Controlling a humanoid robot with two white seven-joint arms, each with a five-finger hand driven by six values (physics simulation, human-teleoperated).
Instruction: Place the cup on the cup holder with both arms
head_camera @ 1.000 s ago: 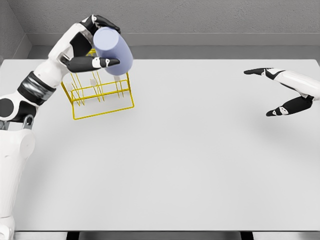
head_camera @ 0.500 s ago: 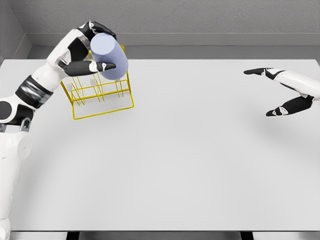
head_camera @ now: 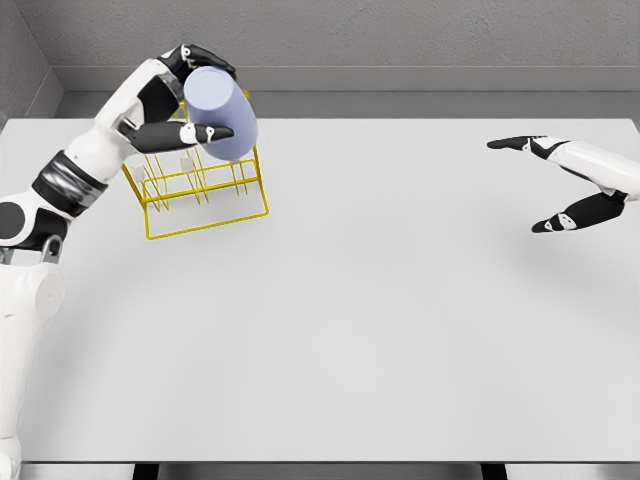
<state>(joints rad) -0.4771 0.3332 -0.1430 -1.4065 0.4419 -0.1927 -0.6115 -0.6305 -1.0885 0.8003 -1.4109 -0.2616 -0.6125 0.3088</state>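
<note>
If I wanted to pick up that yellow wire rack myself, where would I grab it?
Probably the top rail on the right side of the yellow wire rack, coming from the right. The left hand and its lavender cup crowd the rack's upper left, while the right side faces bare table. The thin wires suit a pinch, not a wrap.

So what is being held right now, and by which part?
The left hand holds the cup by its side wall, fingers wrapped around it. Right hand: nothing.

Only the yellow rack (head_camera: 196,180) (far left) interrupts the table (head_camera: 400,300).
</note>
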